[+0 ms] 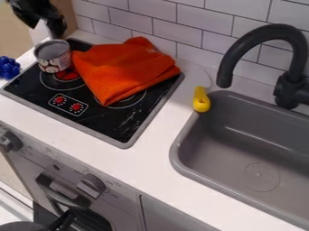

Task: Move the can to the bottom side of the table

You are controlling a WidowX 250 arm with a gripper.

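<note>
Camera view. In the foreground, a rounded grey object (pixel 17 226), cut off by the lower-left edge, is seen before the oven front (pixel 127 198), on which dark knobs (pixel 91 185) and a curved handle (pixel 53 191) are mounted. Above it, a black stovetop (pixel 111 126) is set in the white tabletop (pixel 147 153). The can (pixel 53 56) is located upright at the stovetop's far-left part, beside a crumpled orange cloth (pixel 124 70); a blue, knobbly object (pixel 8 67) is placed at the left edge. At right, a grey sink (pixel 175 151) is overhung by a black faucet (pixel 265 34), with a yellow object (pixel 201 100) at its rim. The end effector (pixel 55 26) is positioned at upper left, near the can's top; whether it is spread or pressed together cannot be told.
</note>
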